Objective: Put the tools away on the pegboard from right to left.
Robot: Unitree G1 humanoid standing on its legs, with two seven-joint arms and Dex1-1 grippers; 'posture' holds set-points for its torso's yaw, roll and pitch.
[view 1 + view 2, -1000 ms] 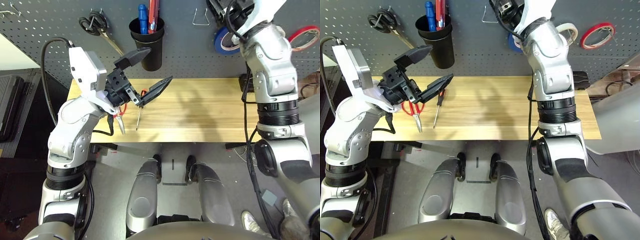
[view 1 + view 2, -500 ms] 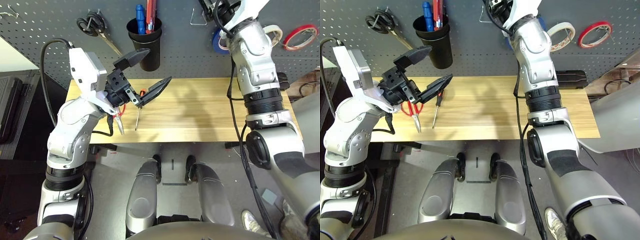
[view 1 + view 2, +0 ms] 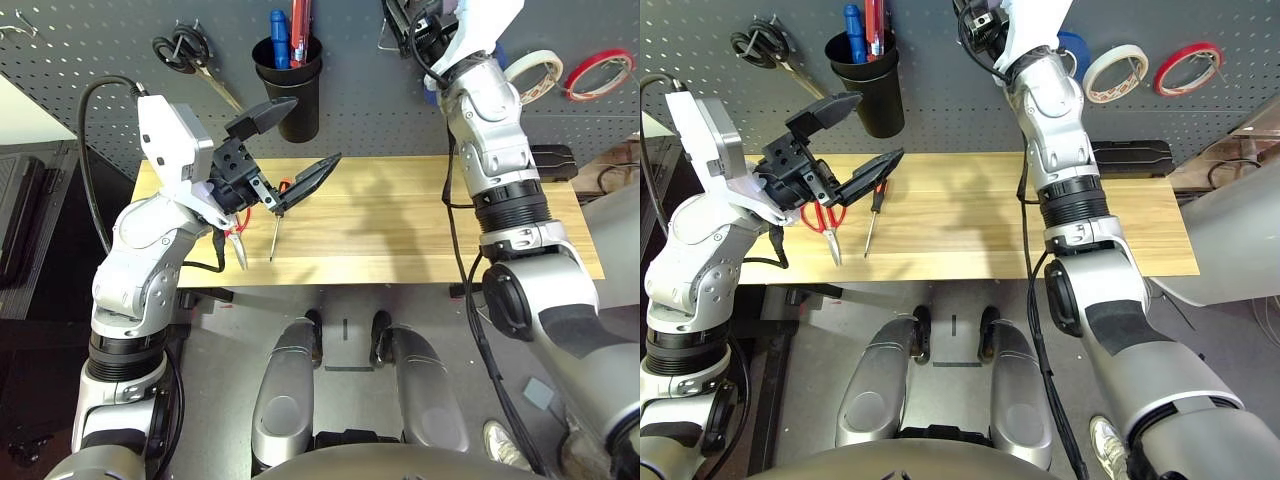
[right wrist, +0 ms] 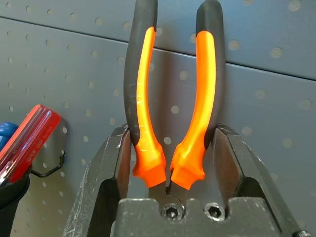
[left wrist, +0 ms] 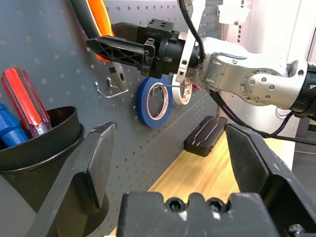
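My right gripper [image 4: 170,133] is shut on the orange-and-black pliers [image 4: 143,98], handles pointing away from the wrist. It holds them high against the pegboard [image 3: 100,60], beside a thin metal hook [image 5: 111,86]. The white tape roll [image 3: 1115,75] hangs on the pegboard to the right of that arm. My left gripper [image 3: 315,130] hovers open and empty above the table's left part. Under it on the wood lie the slim screwdriver [image 3: 872,222] and the red-handled scissors [image 3: 825,225], partly hidden by my left hand.
A black cup [image 3: 293,85] with red and blue screwdrivers hangs on the board, black-handled scissors [image 3: 190,55] to its left. A blue tape roll [image 5: 154,101] and a red one [image 3: 1190,68] hang at the right. A black case [image 3: 1130,158] lies at the table's back right.
My right arm has swung left along the pegboard with the pliers, uncovering the white tape roll. The left arm has stayed put.
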